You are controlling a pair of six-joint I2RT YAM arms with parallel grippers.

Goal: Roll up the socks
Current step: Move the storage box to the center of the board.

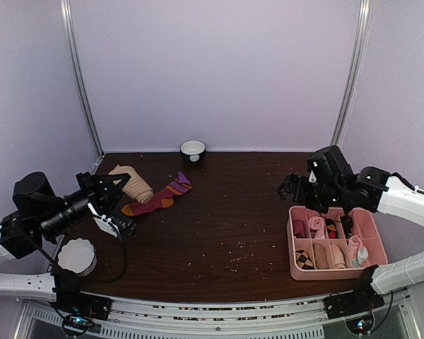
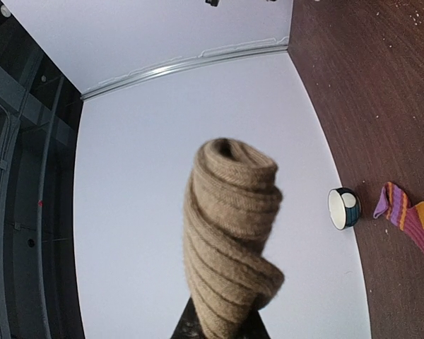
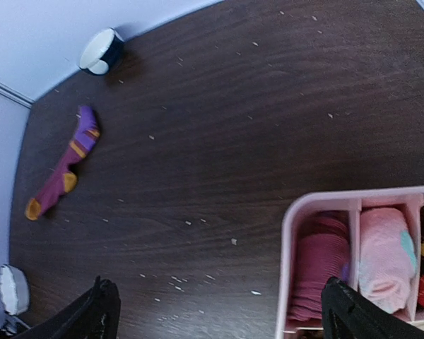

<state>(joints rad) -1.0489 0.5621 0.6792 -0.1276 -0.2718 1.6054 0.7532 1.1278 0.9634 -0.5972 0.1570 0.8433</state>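
Observation:
The tan sock [image 1: 136, 185] is twisted into a loose roll, and my left gripper [image 1: 115, 185] is shut on its lower end at the table's left rear. In the left wrist view the tan sock [image 2: 230, 240] rises from my gripper [image 2: 222, 329] against the white wall. The dark red sock [image 1: 159, 198] with its purple striped cuff lies flat just right of it, seen also as the red sock [image 2: 414, 216] and, from the right wrist, the red sock [image 3: 61, 174]. My right gripper [image 1: 288, 189] hovers open and empty beside the pink tray; its fingers [image 3: 99, 312] spread wide around the gripper's gap [image 3: 226, 318].
A pink divided tray [image 1: 293, 236] with small rolled socks stands at the right front; its corner [image 3: 291, 212] lies under my right fingertip. A dark bowl [image 1: 193, 149] sits at the back wall. A white fluted cup [image 1: 78, 256] stands at the left front. Crumbs dot the table.

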